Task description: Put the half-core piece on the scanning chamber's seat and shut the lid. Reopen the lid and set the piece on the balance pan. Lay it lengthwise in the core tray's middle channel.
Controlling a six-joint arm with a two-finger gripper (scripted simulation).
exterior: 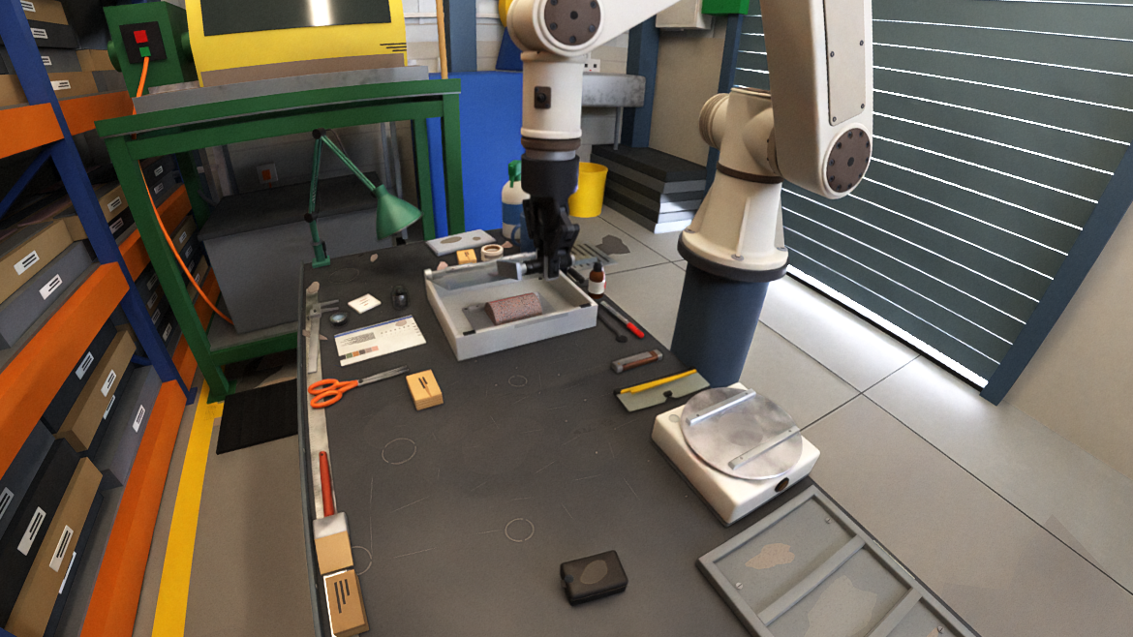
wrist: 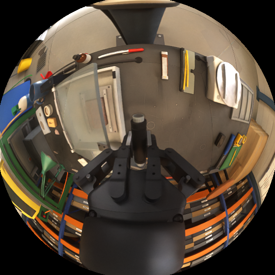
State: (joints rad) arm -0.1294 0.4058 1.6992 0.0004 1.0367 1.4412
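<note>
The half-core piece (exterior: pixel 514 307), a speckled reddish-brown half cylinder, lies flat side down on the seat inside the grey scanning chamber (exterior: pixel 511 307) at the far end of the table. The chamber's clear lid (wrist: pixel 79 107) is tilted partway over the chamber, hinged at the far edge. My gripper (exterior: pixel 552 265) stands at the chamber's far right corner with its fingers closed on the lid's dark handle (wrist: pixel 138 138). The white balance with its round metal pan (exterior: pixel 741 432) sits near the table's right edge. The grey core tray (exterior: pixel 824 570) lies at the near right corner.
The yellow bin (exterior: pixel 587 188) stands on the floor behind the table. A small brown bottle (exterior: pixel 596 279) and a red-tipped pen (exterior: pixel 623 318) lie right of the chamber. Scissors (exterior: pixel 349 388), a wooden block (exterior: pixel 425 389) and a card (exterior: pixel 379 339) lie to its left, a black case (exterior: pixel 593 577) near the front.
</note>
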